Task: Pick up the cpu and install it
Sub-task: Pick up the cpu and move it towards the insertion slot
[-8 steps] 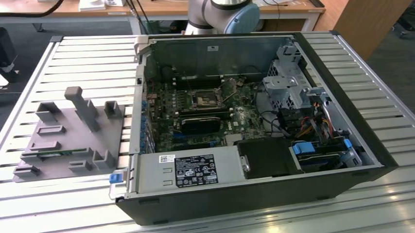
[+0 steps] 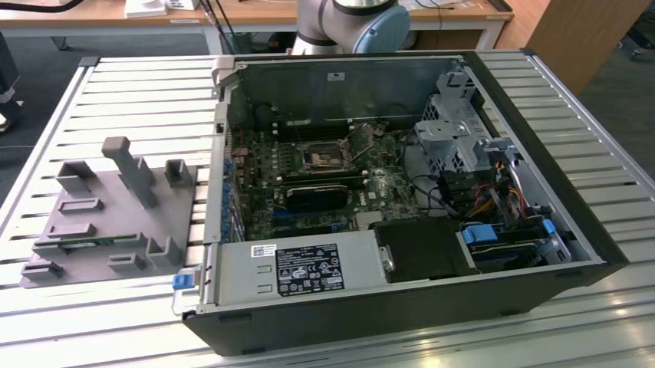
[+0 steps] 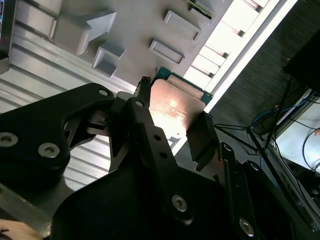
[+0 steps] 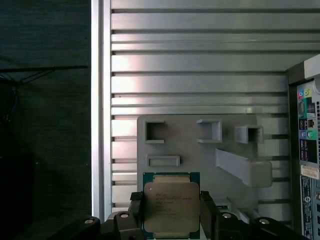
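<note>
Tool [image 4: 171,216] fingers press on two opposite edges of the cpu [image 4: 171,200], closed only as far as the chip's width allows. In both wrist views the cpu [image 3: 175,107] hangs between the dark pads with its silver top facing the cameras and its green rim showing along the free edges. It looks lifted, since the grey fixture [image 4: 190,150] lies well beneath it on the slatted table [image 4: 200,55], and none of the fixture's pockets touches the chip.

The chip is slightly oblong, so its long axis matters. In the first wrist view its edges run parallel to the fixture's edges and the table slats.

Read the exterior view as a clock face centred on the grey fixture [image 2: 103,222]. The open computer case [image 2: 409,322] then stands just beside the fixture at 3 o'clock. The metal-framed socket [image 2: 322,156] on the motherboard lies at about 2 o'clock, well apart from the fixture and beyond the case's near wall. A green memory stick [image 2: 87,244] lies in a fixture slot towards 6 o'clock. Judged from the wrist views, the tool hangs over the fixture, so the socket lies off towards that 2 o'clock side.
</note>
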Motion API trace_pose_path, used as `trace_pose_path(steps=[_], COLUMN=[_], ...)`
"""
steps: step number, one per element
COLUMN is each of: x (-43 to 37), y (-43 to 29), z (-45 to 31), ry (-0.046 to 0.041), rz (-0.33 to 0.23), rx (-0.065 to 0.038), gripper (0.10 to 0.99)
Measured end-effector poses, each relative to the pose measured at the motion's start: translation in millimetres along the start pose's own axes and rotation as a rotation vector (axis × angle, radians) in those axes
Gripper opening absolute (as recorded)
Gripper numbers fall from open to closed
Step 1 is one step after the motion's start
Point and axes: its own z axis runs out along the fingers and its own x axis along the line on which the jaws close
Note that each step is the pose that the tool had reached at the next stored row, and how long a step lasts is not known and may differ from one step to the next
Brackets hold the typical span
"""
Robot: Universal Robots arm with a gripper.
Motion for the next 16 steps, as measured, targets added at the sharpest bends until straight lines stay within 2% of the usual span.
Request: trace_pose_path(steps=[16], x=[0.0], y=[1.9], z=[-1.7], ry=[-0.0001], rz=[0.0], rx=[0.001], gripper=[0.541])
